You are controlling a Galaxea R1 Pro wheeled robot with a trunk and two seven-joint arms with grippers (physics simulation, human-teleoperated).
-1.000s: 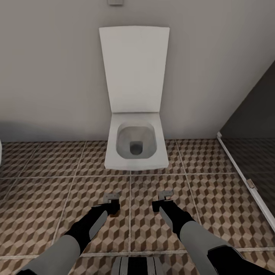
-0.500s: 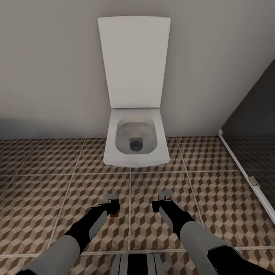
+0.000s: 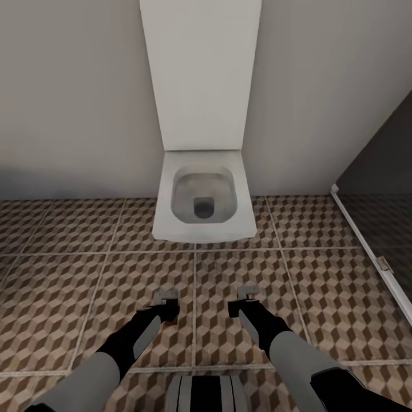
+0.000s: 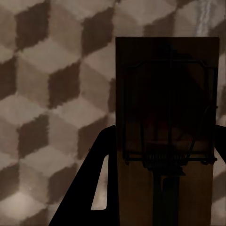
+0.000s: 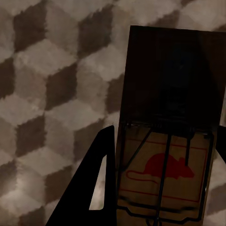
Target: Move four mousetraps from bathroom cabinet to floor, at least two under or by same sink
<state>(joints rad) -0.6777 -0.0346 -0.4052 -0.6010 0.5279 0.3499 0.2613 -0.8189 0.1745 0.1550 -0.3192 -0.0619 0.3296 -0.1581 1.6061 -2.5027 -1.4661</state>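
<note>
Cube-patterned bathroom floor tiles in brown and beige run up to a plain grey wall. A white toilet stands against that wall, lid raised, bowl open. To the right of the toilet, a dark glass shower wall rests on a white sill.

Both arms extend toward the toilet, held above the floor in front of it. The left gripper is clamped on a mousetrap: the wooden board sits between its two dark fingers, wire spring parts facing the left wrist camera. The right gripper is clamped on a second mousetrap, its red mouse print and wire bar visible in the right wrist view. Both traps hang above the tiles, not touching them.
</note>
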